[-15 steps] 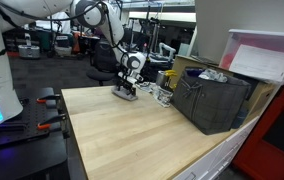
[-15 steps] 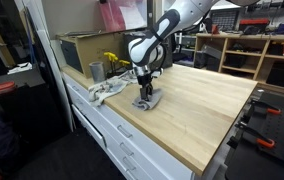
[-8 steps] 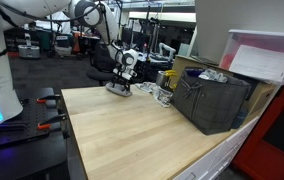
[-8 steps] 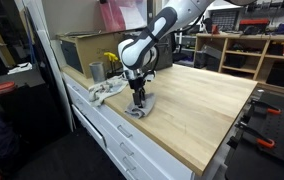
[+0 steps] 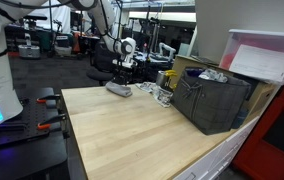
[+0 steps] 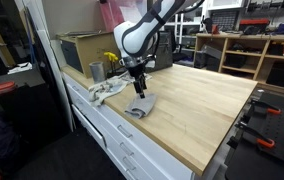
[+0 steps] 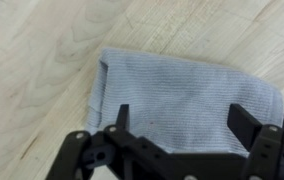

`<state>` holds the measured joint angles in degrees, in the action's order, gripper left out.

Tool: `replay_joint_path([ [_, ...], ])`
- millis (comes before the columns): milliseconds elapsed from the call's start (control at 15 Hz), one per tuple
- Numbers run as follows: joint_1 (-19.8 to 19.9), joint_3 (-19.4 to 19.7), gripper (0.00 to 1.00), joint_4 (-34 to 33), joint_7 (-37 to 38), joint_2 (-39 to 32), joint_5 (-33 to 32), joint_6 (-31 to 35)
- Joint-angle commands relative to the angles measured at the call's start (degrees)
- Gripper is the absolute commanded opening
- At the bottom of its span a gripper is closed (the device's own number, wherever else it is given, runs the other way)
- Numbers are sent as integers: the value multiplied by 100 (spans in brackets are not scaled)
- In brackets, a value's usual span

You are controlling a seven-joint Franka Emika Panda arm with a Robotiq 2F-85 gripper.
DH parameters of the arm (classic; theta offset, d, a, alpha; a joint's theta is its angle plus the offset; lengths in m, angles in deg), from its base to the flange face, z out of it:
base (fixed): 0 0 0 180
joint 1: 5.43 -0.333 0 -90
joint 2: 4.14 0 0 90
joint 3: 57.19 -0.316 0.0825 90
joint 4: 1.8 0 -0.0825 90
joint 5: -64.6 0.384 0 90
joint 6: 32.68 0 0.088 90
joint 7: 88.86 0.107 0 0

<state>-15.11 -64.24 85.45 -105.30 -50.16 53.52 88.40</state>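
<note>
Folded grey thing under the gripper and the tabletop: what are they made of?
The grey cloth looks like soft matte woven or knit fabric: fine ribbed texture, folded edge. The tabletop looks like light wood, solid or laminate I cannot tell: grain lines, plank seams, slight sheen.

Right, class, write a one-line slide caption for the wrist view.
Open gripper hovering above a folded grey cloth on a wooden table.

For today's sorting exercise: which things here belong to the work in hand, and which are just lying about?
In hand: gripper, open above the folded grey cloth.
Lying about: metal cup, white rag, dark crate, cardboard box.
</note>
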Motion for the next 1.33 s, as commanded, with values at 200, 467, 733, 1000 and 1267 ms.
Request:
replay_joint_path([
  [200, 46, 99, 100, 1495, 244, 1646, -137, 55],
  [467, 96, 259, 100, 2170, 677, 2423, -183, 227],
  [733, 161, 379, 100, 2937, 1247, 3310, -183, 445],
  [1000, 209, 382, 100, 3670, 1728, 4206, -205, 599],
  [1267, 260, 343, 100, 4125, 1988, 5011, -270, 509],
])
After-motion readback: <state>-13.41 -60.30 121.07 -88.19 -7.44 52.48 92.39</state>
